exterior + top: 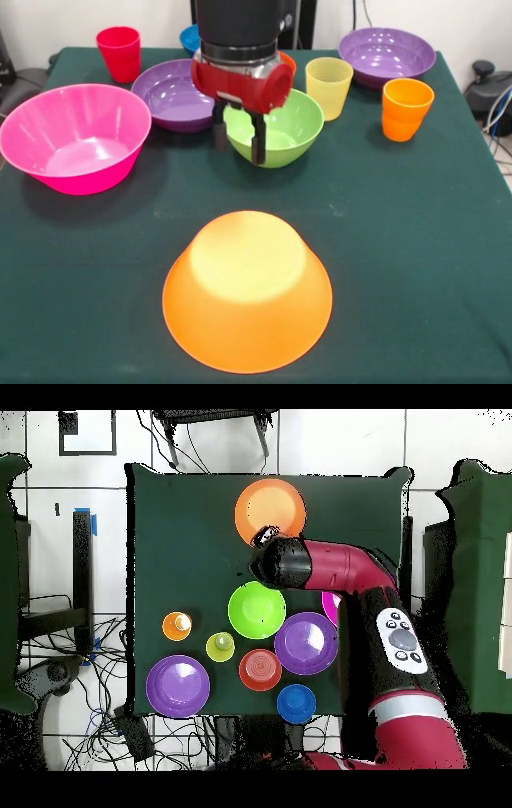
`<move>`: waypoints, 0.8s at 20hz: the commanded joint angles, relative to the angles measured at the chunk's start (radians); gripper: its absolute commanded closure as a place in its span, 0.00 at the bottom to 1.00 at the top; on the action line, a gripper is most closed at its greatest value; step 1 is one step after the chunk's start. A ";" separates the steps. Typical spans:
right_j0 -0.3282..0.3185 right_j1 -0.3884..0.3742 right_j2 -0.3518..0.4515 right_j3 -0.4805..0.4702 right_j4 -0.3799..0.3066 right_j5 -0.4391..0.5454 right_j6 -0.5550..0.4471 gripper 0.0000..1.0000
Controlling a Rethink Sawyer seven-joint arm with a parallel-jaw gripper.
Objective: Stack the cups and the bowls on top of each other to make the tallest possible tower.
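Progress: we see only the upturned orange bowl point(247, 292) set as base, nothing stacked | gripper point(237, 142) fingers parted, empty | lime bowl point(282, 128) just behind it, base before it

Bare cloth around the upturned orange bowl point(247, 291); crowded bowls and cups beyond the green bowl point(276, 128).

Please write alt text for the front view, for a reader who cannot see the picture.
A red and black robot arm hangs its open tool over the near rim of a lime green bowl on a dark green table. A large orange bowl sits upside down in front. Pink and purple bowls and cups stand behind.
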 commanded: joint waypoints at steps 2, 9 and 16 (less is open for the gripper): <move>0.005 -0.028 0.066 0.134 -0.102 0.066 -0.168 0.00; 0.018 -0.007 0.051 0.169 -0.125 0.000 -0.095 0.00; 0.056 0.000 0.003 0.204 -0.108 -0.054 0.015 0.00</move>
